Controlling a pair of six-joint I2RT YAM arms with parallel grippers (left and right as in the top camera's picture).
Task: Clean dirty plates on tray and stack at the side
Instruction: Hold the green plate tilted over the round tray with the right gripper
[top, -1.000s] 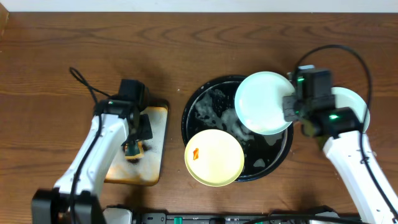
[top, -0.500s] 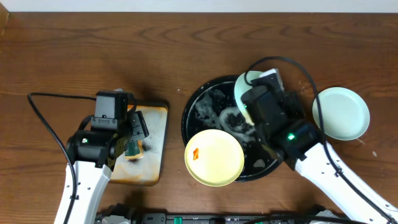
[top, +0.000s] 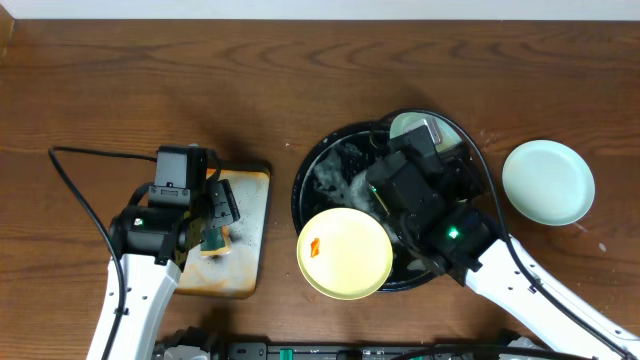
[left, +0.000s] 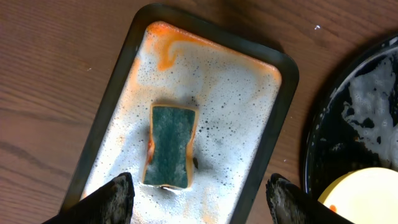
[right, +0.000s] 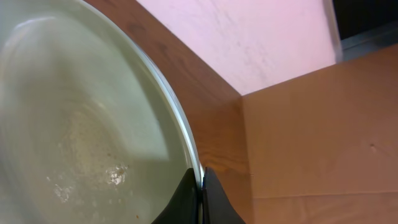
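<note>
Over the far-right part of the black tray (top: 297, 200): held plate (top: 412, 127), pale blue-green, largely hidden beneath the arm. Right gripper (right: 200, 185) pinches its rim. The face is wet with no orange mark seen; the wrist view is close and partial, so it is probably clean.

Right of the tray, on the table and apart from it: side plate (top: 548, 182), pale blue-green, unmarked; start of the stack.

On the tray's near-left rim: yellow plate (top: 345, 252), orange smear (top: 315, 246) present; uncleaned.

Tray contents otherwise: suds and water.

Left of the tray: rectangular metal tray (left: 236, 112), foamy and orange-stained, holding sponge (left: 171, 145), green face up. Left gripper (left: 202, 198) hangs above, fingers spread wide, holding nothing.

Step in hand, judged: second plate of three. Next move calls for carrying the held plate rightward, levelling it and setting it squarely on the side plate; then the sponge to the yellow plate.
</note>
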